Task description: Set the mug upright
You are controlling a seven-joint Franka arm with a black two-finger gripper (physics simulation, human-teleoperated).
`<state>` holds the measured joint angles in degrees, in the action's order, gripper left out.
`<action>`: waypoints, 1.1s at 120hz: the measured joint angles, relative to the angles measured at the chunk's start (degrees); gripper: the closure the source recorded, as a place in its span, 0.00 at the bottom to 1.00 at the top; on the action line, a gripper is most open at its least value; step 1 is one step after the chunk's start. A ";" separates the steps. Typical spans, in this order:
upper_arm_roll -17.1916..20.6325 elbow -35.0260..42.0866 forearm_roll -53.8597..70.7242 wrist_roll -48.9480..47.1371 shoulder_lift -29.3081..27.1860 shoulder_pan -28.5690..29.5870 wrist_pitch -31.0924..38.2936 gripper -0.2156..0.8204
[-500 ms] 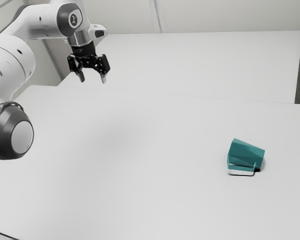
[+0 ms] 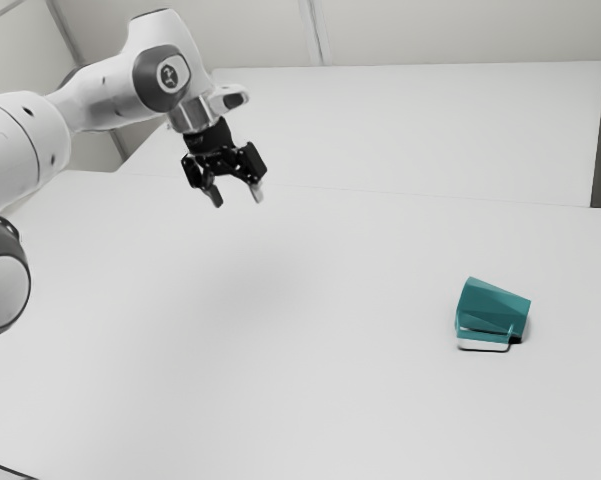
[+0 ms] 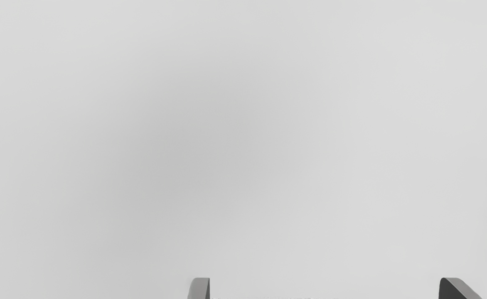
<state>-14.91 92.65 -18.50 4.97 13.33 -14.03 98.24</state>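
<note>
Teal mug [image 2: 492, 308] lies well apart from pincer [image 2: 238, 200].

The mug [image 2: 492, 303] is teal, the hand [image 2: 238, 200] black, the arm [image 2: 105, 95] white with dark grey parts, the bench [image 2: 310, 350] plain pale grey.

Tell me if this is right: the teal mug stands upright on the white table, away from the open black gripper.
Not quite: in the exterior view, the teal mug lies on its side on the white table rather than standing upright. It is indeed away from the open black gripper.
</note>
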 joint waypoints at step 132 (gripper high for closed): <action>12.05 10.80 -44.32 17.28 12.54 -11.59 26.83 0.21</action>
<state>-2.86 103.45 -62.82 22.25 25.87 -25.62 125.08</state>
